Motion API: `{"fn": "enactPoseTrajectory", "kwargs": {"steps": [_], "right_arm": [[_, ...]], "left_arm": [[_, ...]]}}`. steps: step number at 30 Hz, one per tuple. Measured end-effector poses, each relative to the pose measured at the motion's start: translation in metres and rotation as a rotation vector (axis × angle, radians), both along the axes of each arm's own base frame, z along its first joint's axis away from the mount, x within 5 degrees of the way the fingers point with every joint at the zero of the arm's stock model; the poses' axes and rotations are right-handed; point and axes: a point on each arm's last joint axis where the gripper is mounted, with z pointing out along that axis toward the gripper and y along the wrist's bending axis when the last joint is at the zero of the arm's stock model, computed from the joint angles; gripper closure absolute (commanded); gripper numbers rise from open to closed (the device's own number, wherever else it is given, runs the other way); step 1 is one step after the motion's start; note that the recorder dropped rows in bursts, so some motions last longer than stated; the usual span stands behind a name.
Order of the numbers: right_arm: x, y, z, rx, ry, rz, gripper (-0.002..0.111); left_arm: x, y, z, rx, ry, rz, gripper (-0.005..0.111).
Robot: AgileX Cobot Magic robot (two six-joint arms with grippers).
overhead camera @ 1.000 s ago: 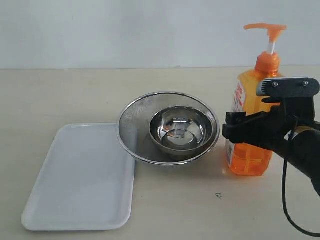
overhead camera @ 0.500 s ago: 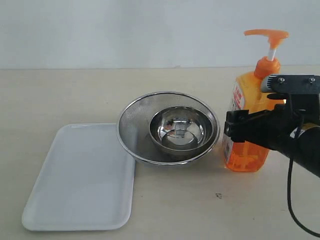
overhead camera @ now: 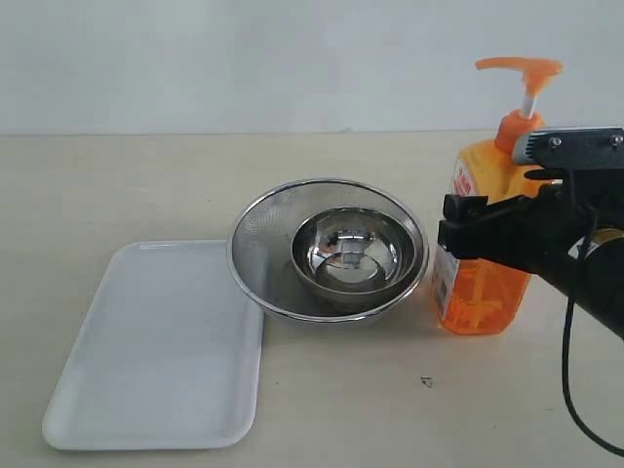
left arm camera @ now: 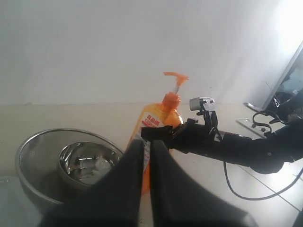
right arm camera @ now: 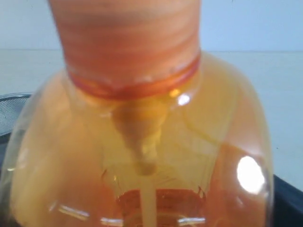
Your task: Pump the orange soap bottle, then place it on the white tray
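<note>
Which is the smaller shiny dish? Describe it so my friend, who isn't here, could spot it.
Find the flat white tray on the table; beside it stands a wide mesh strainer. The small bowl sits inside that strainer, and unlike it is solid, mirror-bright steel with no holes.

The right gripper (overhead camera: 460, 234) hides the midsection and part of the label of the orange soap bottle (overhead camera: 483, 292); its far finger is behind the bottle. Its arm runs off the exterior view at 3 o'clock. In the right wrist view the bottle is blurred and its pump head is cropped.
</note>
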Motion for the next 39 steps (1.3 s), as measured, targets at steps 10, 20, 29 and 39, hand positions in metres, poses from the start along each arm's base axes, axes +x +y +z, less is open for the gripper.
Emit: {"fn": "enactPoseTrajectory", "kwargs": {"steps": [10, 20, 29, 39], "right_arm": [[0.006, 0.001, -0.018, -0.019, 0.005, -0.016, 0.041], [0.007, 0.002, -0.019, -0.04, -0.012, -0.003, 0.107], [0.007, 0.002, -0.018, -0.038, -0.021, -0.004, 0.109], [-0.001, -0.003, 0.014, -0.036, -0.107, -0.003, 0.109]], "left_arm": [[0.0, 0.0, 0.0, 0.006, -0.002, -0.004, 0.102], [0.001, 0.0, -0.013, 0.027, 0.029, 0.004, 0.102], [0.003, 0.0, -0.024, 0.041, 0.059, 0.014, 0.102], [0.006, 0.003, -0.036, 0.053, 0.086, 0.063, 0.102]]}}
